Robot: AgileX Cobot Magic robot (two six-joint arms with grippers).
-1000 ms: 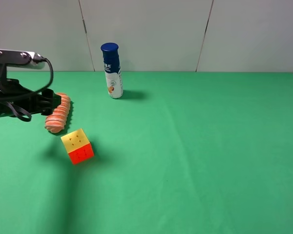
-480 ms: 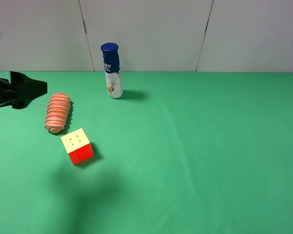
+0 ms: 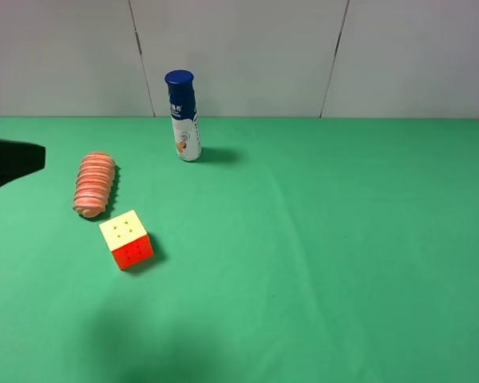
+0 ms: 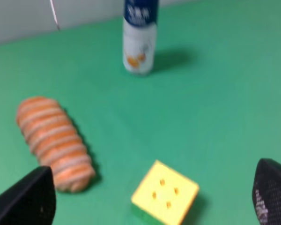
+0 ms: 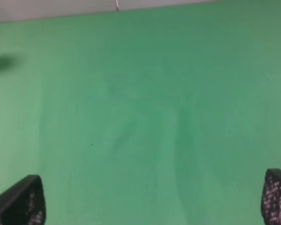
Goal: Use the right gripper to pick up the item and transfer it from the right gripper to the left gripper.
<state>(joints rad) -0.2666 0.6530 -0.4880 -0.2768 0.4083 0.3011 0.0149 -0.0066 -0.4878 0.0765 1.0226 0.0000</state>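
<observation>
Left gripper (image 4: 152, 201): fingers spread wide and nothing between them; only the two black fingertips (image 4: 30, 199) poke into the left wrist view, one at each lower corner.
Left gripper from above: just a dark wedge (image 3: 12, 159) at the left edge of the exterior high view, apart from the item.
Right gripper (image 5: 152, 199): fingers parted wide too, holding nothing, two mesh-textured tips over bare cloth in the right wrist view; the exterior high view doesn't show it at all.
Item (image 3: 94, 184): one orange-pink ribbed roll, lying flat on the green table (image 3: 319, 239) at the left side, free of both grippers.
Item up close (image 4: 55, 144): the left wrist view shows its pale and orange bands, though blurred.
Cube (image 3: 126, 238): one, yellow on top and red on the front, sitting just beside the near end of the roll, not touching.
Cube faces: the left wrist view (image 4: 165, 192) gives the yellow top with small dots and part of a green side.
Bottle (image 3: 184, 116): one, white with a blue cap, upright near the back wall, well apart from the roll.
Count: two grippers, one roll, one cube, one bottle.
</observation>
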